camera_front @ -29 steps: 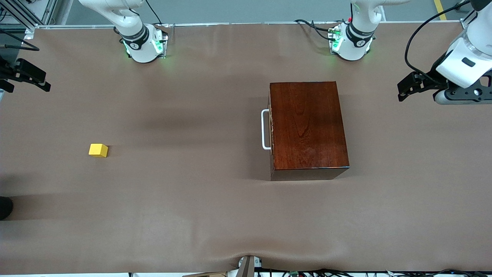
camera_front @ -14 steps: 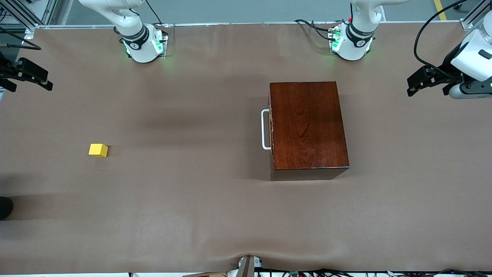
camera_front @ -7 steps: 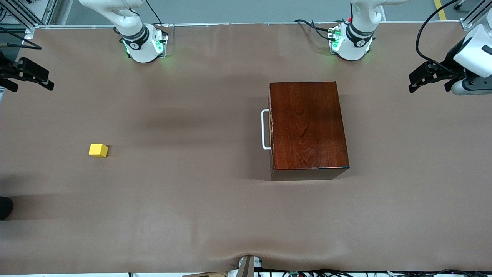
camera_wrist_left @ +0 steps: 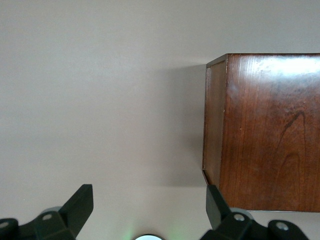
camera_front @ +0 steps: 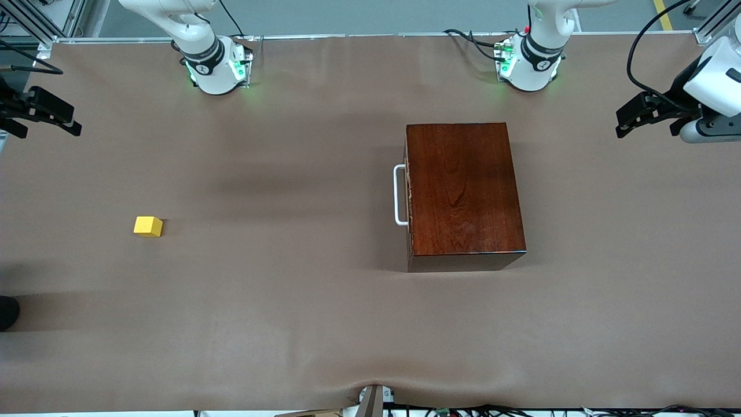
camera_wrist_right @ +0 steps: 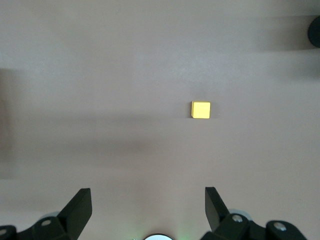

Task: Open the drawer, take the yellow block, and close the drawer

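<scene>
Table at task's end. Box, toward the left arm's end, lies long axis toward the front camera; its drawer is shut, handle facing the right arm's end. Block already out, resting there, well apart. Left gripper and right gripper wait over the table ends, fingers apart, empty.
</scene>
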